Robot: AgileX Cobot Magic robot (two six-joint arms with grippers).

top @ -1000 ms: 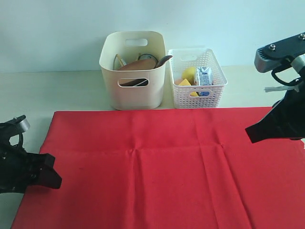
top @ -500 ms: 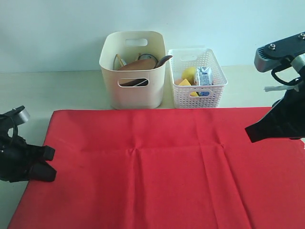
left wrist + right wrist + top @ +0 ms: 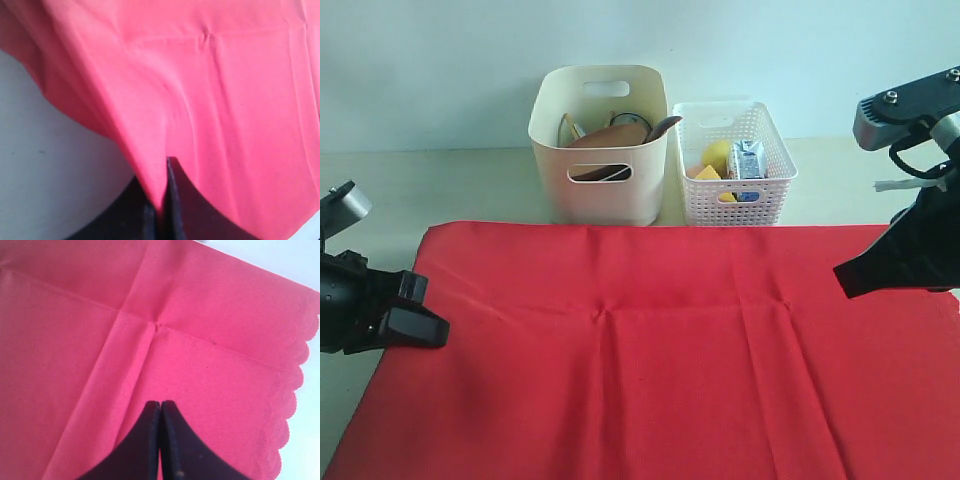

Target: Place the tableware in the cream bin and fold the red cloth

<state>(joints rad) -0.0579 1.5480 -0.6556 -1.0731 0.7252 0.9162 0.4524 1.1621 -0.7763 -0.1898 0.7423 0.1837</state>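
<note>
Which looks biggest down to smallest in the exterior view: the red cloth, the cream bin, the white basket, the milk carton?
1. red cloth: widest by far, though also nearest the camera.
2. cream bin: taller than its neighbour.
3. white basket: right beside the bin.
4. milk carton: standing inside the basket.

The red cloth (image 3: 650, 350) is a thin woven fabric, matt, with soft pressed creases. The cream bin (image 3: 610, 205) is smooth plastic with a faint sheen. Inside it the plate (image 3: 610, 137) looks like brown wood, not shiny. The white basket (image 3: 735, 205) is also plastic, its walls full of small holes. The carton (image 3: 748, 160) is printed paper, a little glossy. The table (image 3: 470, 185) is pale, smooth and dull. The left gripper (image 3: 432, 328) and the right gripper (image 3: 842, 275) are black and matt.
</note>
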